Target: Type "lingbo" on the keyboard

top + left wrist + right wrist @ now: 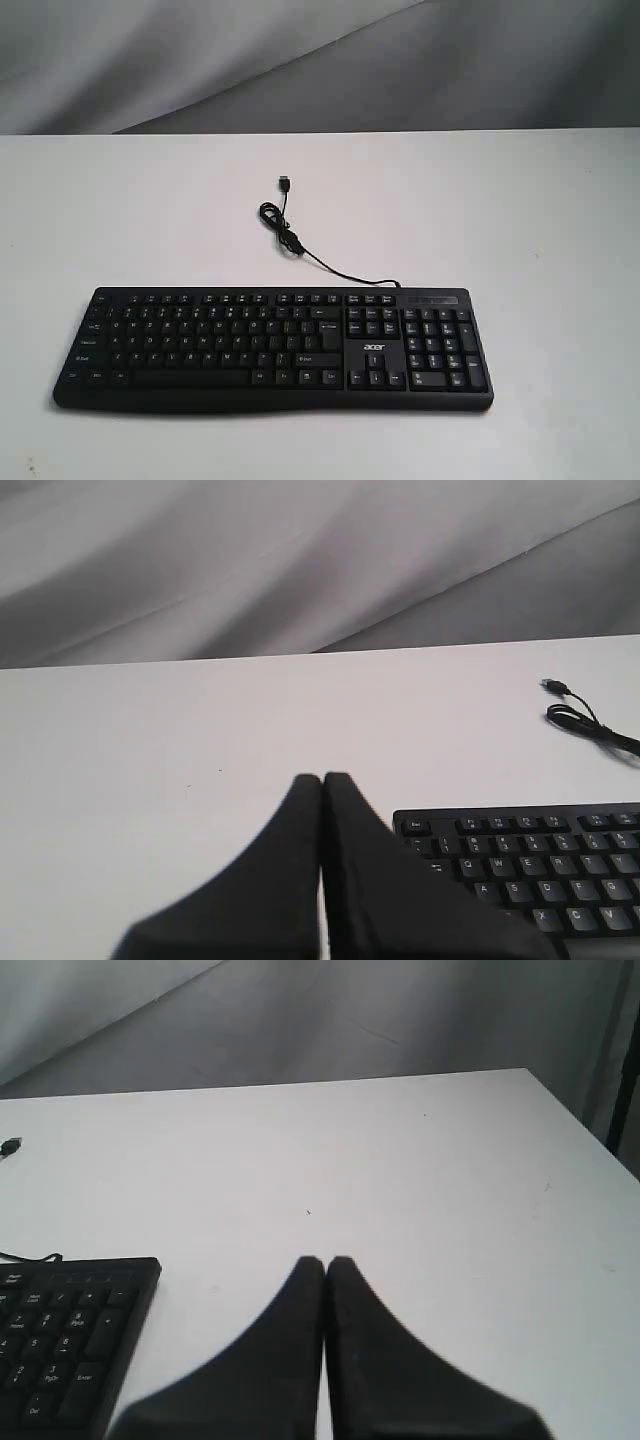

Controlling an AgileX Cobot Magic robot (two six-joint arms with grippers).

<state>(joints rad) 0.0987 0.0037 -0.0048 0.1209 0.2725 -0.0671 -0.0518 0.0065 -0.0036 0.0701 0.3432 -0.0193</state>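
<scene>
Keyboard (272, 348) flat on table (550, 220), cable (300, 245) trailing to 11 o'clock. Left gripper (322, 780) and right gripper (324, 1262) pinched together, empty.

Soft, even light fills all three views, and the white counter (560, 200) looks evenly bright. In the exterior view the keyboard (270, 350) throws a thin, faint shadow along its 6 o'clock edge. Up close, the left hand (322, 778) and right hand (324, 1260) are dark, blurred and out of focus.

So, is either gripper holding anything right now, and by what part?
Nothing is held. The left gripper and right gripper are both shut on nothing, neither touching the keyboard.
</scene>
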